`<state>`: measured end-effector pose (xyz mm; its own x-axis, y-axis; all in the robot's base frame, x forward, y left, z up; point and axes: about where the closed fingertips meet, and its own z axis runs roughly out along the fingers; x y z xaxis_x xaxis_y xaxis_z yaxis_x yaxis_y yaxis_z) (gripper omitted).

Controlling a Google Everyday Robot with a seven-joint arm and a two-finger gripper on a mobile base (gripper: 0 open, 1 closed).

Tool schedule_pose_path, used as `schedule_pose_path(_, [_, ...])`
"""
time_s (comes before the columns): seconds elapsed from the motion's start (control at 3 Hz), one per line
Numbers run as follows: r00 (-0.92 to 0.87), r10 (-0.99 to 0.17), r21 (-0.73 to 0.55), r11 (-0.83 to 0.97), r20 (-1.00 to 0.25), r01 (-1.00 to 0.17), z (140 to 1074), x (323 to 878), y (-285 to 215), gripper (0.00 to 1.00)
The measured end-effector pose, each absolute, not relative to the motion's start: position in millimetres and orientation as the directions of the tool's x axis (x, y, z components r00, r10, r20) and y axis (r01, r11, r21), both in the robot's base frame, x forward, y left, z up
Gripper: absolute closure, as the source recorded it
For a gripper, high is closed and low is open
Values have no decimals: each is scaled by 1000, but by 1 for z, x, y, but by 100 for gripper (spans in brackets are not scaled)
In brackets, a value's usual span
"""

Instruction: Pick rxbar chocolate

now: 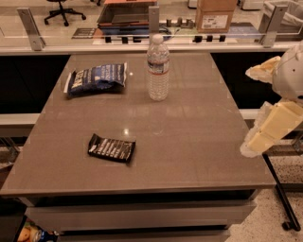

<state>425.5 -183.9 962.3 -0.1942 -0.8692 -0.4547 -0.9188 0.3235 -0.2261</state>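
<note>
The rxbar chocolate (111,148) is a small flat black bar with rows of white lettering. It lies flat on the grey table (199,142), at the front left. My gripper (271,124) hangs off the table's right edge, well above table height. It is well to the right of the bar and touches nothing.
A clear water bottle (157,67) stands upright at the back centre. A crinkled blue-and-white snack bag (96,78) lies at the back left. A glass-fronted rail with metal posts (153,19) runs behind the table. A cardboard box (216,14) stands beyond it.
</note>
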Motion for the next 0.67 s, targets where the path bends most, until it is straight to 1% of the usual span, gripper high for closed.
schedule_pose_path(0.33, [-165,-794,-179,325,-585,-928,938,420,-155,0])
schedule_pose_path(0.67, [-129,-714,-135,301,-688,-944,917,421,-120,0])
